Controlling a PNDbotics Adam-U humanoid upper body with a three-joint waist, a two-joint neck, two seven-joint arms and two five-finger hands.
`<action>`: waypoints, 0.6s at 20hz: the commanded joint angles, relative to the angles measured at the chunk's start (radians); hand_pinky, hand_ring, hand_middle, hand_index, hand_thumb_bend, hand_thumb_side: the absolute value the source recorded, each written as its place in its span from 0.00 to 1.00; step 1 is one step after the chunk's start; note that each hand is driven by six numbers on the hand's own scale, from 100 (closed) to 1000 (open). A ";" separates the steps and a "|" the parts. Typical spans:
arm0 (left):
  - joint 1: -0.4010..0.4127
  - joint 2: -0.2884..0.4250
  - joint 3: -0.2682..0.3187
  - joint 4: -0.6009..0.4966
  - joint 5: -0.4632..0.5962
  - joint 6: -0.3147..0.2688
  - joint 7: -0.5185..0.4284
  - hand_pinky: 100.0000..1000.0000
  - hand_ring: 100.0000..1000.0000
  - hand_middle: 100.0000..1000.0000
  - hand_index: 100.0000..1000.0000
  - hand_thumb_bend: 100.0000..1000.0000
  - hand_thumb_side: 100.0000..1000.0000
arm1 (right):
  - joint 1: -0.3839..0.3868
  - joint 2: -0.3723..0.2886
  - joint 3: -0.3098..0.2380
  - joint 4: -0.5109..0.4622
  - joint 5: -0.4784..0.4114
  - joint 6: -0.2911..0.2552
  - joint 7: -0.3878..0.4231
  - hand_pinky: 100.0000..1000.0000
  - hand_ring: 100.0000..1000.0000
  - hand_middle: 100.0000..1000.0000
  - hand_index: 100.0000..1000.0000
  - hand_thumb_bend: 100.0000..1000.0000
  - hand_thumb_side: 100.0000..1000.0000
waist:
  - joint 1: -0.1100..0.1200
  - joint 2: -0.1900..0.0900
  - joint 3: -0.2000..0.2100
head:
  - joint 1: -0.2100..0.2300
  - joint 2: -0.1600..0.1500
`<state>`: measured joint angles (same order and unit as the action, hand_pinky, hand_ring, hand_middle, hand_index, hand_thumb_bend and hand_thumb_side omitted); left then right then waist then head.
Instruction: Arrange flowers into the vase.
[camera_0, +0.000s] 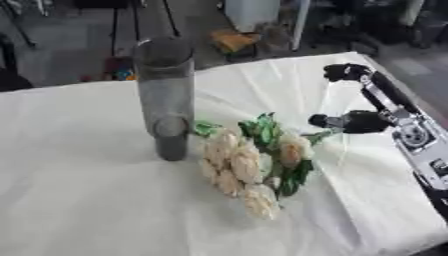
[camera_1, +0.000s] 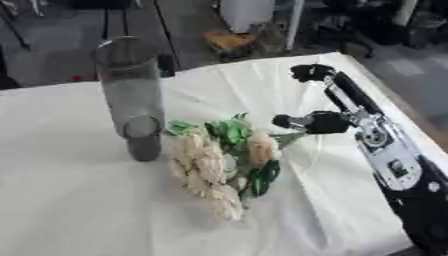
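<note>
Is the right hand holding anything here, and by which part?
No. The right hand is at the stem end of the flowers lying on the table; a closed hold isn't visible.

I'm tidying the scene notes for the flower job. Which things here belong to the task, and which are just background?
Belongs to the job:
- tall clear vase, upright on the table
- bunch of cream flowers, lying beside it
- right hand, open, fingers next to the bunch

Just lying about:
- white tablecloth
- orange object on the floor beyond the table
</note>
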<state>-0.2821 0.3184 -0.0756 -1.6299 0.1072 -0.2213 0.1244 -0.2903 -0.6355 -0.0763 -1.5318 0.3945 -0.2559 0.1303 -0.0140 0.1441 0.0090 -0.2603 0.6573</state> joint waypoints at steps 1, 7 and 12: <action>-0.008 0.029 0.006 -0.008 -0.003 -0.002 -0.005 0.77 1.00 0.88 0.86 0.78 1.00 | -0.010 -0.058 -0.003 0.010 -0.004 -0.013 0.049 0.87 0.78 0.73 0.87 0.79 0.44 | -0.002 -0.013 0.002 | 0.004 0.002; -0.006 0.031 0.006 -0.006 -0.003 -0.002 -0.007 0.77 1.00 0.88 0.86 0.78 1.00 | -0.013 -0.078 -0.002 0.043 -0.005 -0.024 0.098 0.87 0.78 0.73 0.87 0.78 0.40 | -0.002 -0.014 0.003 | 0.005 0.007; -0.006 0.032 0.006 -0.006 -0.003 -0.002 -0.008 0.77 1.00 0.88 0.86 0.78 1.00 | -0.019 -0.088 0.003 0.071 0.000 -0.029 0.109 0.87 0.78 0.73 0.86 0.76 0.36 | -0.002 -0.014 0.006 | 0.004 0.010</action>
<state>-0.2810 0.3264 -0.0756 -1.6244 0.1072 -0.2230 0.1197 -0.2922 -0.6773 -0.0673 -1.4608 0.3944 -0.2826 0.2351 -0.0143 0.1441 0.0139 -0.2570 0.6597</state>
